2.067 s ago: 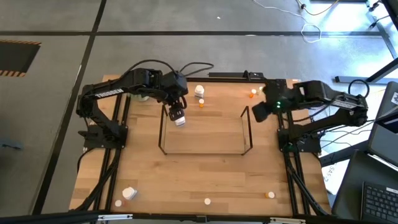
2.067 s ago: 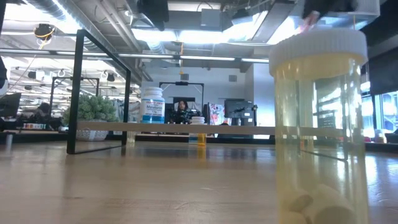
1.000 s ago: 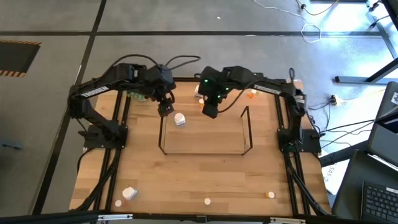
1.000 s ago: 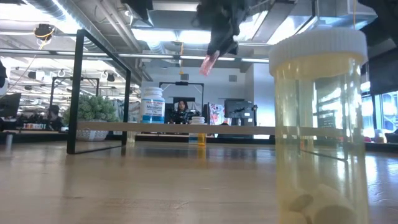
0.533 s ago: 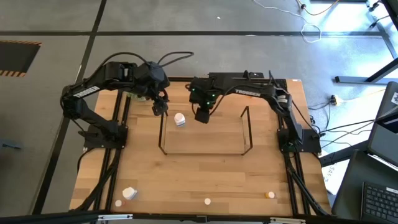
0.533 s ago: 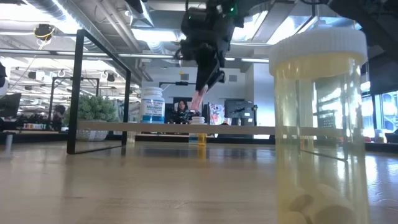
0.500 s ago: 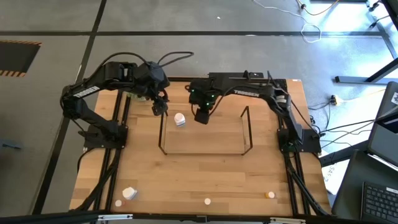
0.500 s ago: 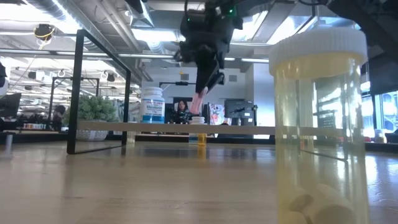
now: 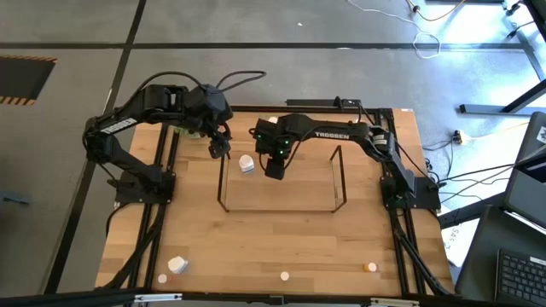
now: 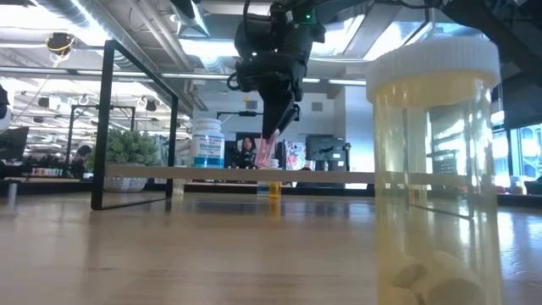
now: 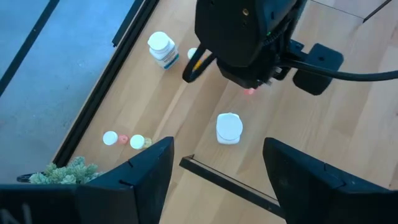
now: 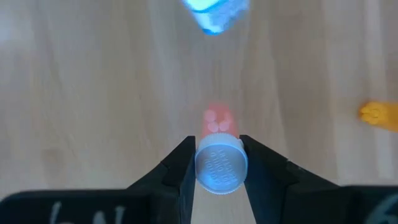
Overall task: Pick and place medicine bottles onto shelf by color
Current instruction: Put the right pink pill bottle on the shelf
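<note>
Shelf [image 9: 338, 183]: one white bottle [image 9: 246, 164] standing on it. Right gripper [image 9: 275, 170], clamped on one pink bottle [image 12: 217, 163], hangs over the shelf beside the white one. Left gripper [image 9: 217, 150], fingers apart and empty, waits off the shelf's left end. Five bottles show elsewhere off the shelf; most sorting remains.

Overhead and table-level views share the shelf [image 9: 281, 179]

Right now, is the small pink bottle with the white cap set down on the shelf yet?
Not yet: the small pink bottle hangs capped and upright in the right gripper, above the shelf board.
</note>
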`<action>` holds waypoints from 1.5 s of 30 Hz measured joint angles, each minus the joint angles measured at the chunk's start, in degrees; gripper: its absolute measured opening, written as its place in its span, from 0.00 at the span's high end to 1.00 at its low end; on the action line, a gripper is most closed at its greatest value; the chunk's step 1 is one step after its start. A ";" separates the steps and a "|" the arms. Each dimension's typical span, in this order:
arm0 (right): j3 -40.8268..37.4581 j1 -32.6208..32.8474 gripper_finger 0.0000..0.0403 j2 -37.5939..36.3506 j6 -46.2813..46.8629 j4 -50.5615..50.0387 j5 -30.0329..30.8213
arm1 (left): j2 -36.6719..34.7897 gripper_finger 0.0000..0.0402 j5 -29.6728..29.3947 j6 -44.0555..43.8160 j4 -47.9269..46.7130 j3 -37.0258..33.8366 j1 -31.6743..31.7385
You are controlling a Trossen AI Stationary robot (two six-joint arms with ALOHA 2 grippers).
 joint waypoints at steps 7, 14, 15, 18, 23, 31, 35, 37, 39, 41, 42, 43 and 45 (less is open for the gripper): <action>-0.02 0.16 0.72 0.00 0.28 0.35 0.25 | 0.00 0.40 0.00 0.00 0.01 0.00 0.00; -0.02 0.10 0.72 0.00 0.28 0.44 0.27 | 0.00 0.40 0.00 0.00 0.02 0.00 0.00; -0.02 0.10 0.72 0.00 0.28 0.46 0.29 | 0.00 0.40 0.00 0.00 0.02 0.00 0.00; -0.03 0.12 0.72 0.27 0.54 0.79 0.23 | 0.00 0.40 -0.02 0.00 0.04 0.00 0.00; -0.09 0.26 0.72 0.33 0.71 1.18 0.26 | 0.00 0.40 0.00 0.00 0.05 0.00 0.00; -0.11 0.23 0.72 1.14 0.74 1.70 0.27 | 0.00 0.40 0.00 0.02 0.07 0.00 0.00; -0.07 0.22 0.72 1.36 0.80 1.55 0.24 | 0.02 0.40 0.00 0.01 0.07 0.00 0.00; -0.07 0.21 0.72 1.36 0.83 1.67 0.23 | 0.02 0.40 0.00 0.02 0.06 0.00 0.00; -0.07 0.21 0.72 1.38 0.91 1.73 0.25 | 0.02 0.40 0.00 0.26 0.04 0.00 0.00; -0.07 0.21 0.72 1.39 2.12 1.70 0.25 | 0.02 0.40 0.00 0.42 0.06 0.00 0.00; -0.07 0.21 0.72 1.40 2.49 1.70 0.25 | 0.02 0.40 0.00 0.42 0.04 0.00 0.00; -0.07 0.21 0.72 1.40 3.13 1.73 0.25 | 0.02 0.40 0.00 0.42 0.03 0.00 0.00; -0.07 0.21 0.71 1.40 3.57 1.75 0.25 | 0.02 0.40 0.00 0.43 0.03 0.00 0.00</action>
